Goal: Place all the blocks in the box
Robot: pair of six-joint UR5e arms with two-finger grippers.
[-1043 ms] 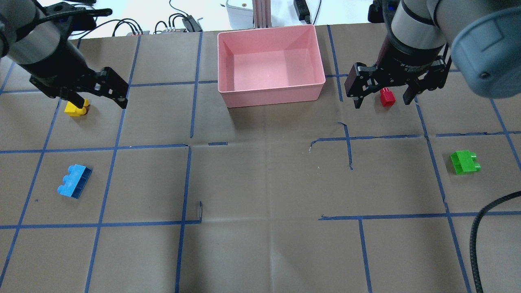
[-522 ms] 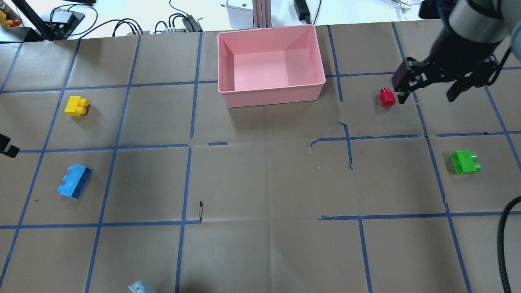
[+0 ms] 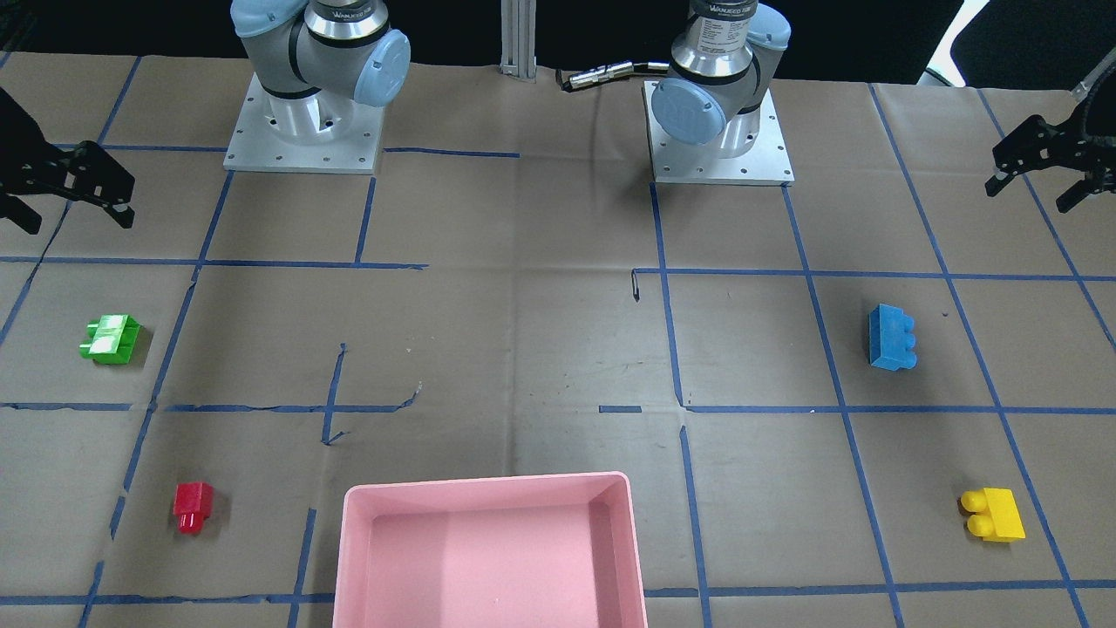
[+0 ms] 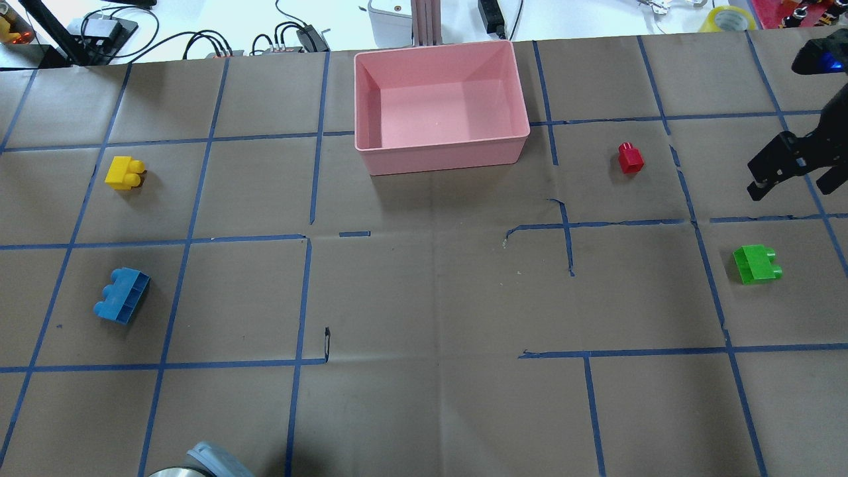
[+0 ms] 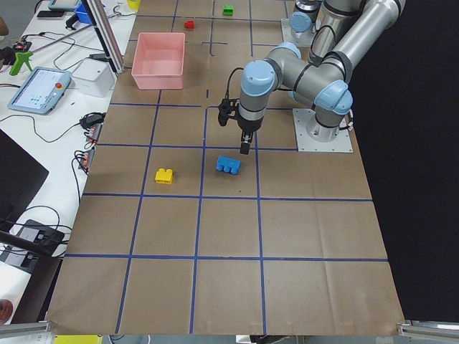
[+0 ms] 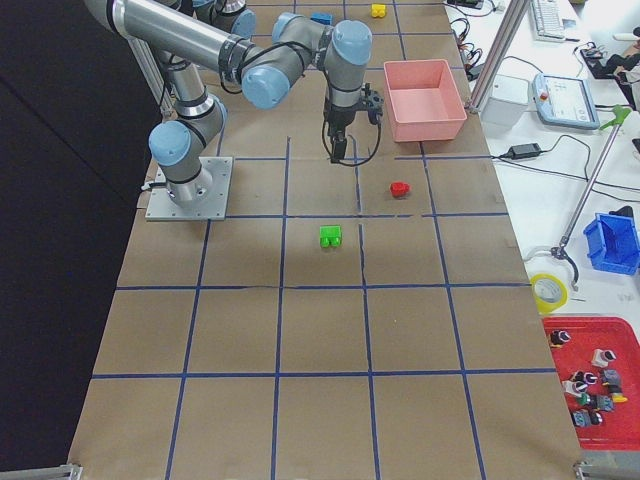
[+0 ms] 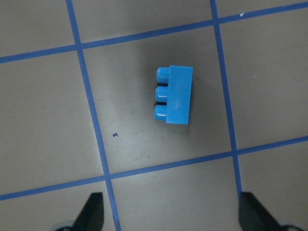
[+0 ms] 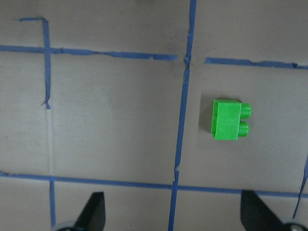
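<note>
Both pincers hang apart, holding nothing. The left pincer [image 7: 173, 216] faces the blue three-stud brick [image 7: 174, 95] near the surface's left edge, its long axis crosswise to the finger line. The right pincer [image 8: 172, 214] overlooks the green brick [image 8: 228, 119], which lies off-centre. The pink box [image 4: 440, 149] at the mid far edge holds none.

Table [image 4: 424, 298] with box [image 4: 444, 156], four blocks [image 4: 123, 304]

We are in a robotics lab. Two robot arms [image 3: 349, 52] are bolted to steel plates [image 3: 253, 153] on a table under brown paper [image 3: 523, 349] gridded with blue tape [image 3: 261, 262]. A teach pendant [image 6: 565, 100], cables [image 4: 291, 28] and a parts bin [image 6: 590, 380] line the side benches.
</note>
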